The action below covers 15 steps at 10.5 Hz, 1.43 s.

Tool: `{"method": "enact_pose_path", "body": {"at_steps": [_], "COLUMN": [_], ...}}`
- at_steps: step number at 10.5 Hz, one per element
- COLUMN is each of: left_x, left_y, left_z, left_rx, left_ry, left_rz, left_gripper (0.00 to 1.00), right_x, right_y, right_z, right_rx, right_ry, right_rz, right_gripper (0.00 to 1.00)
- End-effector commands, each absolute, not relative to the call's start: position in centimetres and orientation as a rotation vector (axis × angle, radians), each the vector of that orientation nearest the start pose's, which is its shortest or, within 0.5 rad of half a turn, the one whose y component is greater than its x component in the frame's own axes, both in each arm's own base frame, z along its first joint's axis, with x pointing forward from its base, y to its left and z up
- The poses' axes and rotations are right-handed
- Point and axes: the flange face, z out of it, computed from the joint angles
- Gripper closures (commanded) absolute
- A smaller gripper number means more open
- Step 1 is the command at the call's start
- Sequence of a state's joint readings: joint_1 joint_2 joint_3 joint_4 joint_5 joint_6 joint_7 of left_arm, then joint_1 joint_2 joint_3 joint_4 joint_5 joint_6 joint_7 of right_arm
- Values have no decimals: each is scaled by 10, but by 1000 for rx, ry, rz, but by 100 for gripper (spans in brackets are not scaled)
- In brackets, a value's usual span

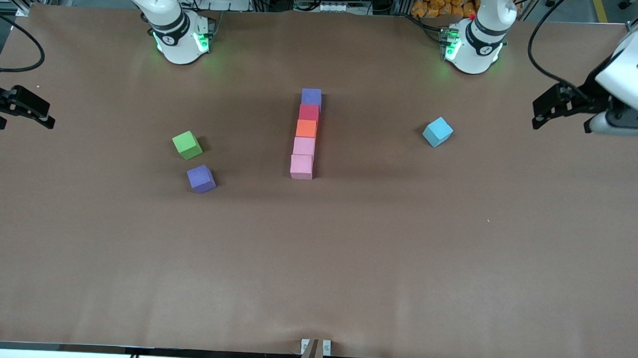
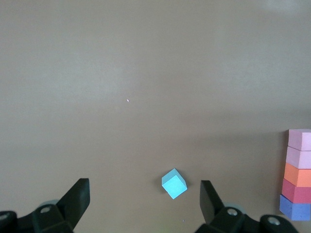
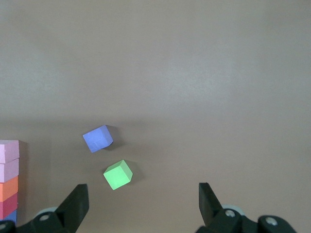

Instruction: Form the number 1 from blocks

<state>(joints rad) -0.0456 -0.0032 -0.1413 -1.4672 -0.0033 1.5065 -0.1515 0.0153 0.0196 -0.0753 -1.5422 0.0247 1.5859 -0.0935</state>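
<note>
Apparently the column of blocks (image 1: 305, 134) stands complete mid-counter; keep both the left gripper (image 1: 561, 115) and right gripper (image 1: 17, 113) hovering at the counter's ends, jaws wide open and empty.

High front camera, two down-looking wrist cameras

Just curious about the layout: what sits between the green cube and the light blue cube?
The row of five blocks, purple, red, orange and two pink, lies between the green cube and the light blue cube, as the front view shows.
</note>
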Motion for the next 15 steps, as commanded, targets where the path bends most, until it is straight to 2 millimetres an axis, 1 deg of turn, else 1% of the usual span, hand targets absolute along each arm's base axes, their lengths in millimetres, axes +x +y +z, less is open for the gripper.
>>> {"method": "enact_pose_path", "body": {"at_steps": [1, 4, 15], "left_x": [529, 527, 527], "left_y": [-98, -98, -99], "left_z": [675, 673, 672], "left_rx": [-3157, -3154, -3152], "left_ry": [97, 111, 114], "left_rz": [-59, -31, -31], "left_gripper": [0, 0, 0], "right_x": [556, 556, 557], "right_y": [-31, -32, -31], "right_z": [632, 631, 630], "right_rx": [-3115, -3115, -3114], "right_ry": [-57, -53, -55], "right_rz": [-42, -37, -39], "right_gripper": [0, 0, 0]}}
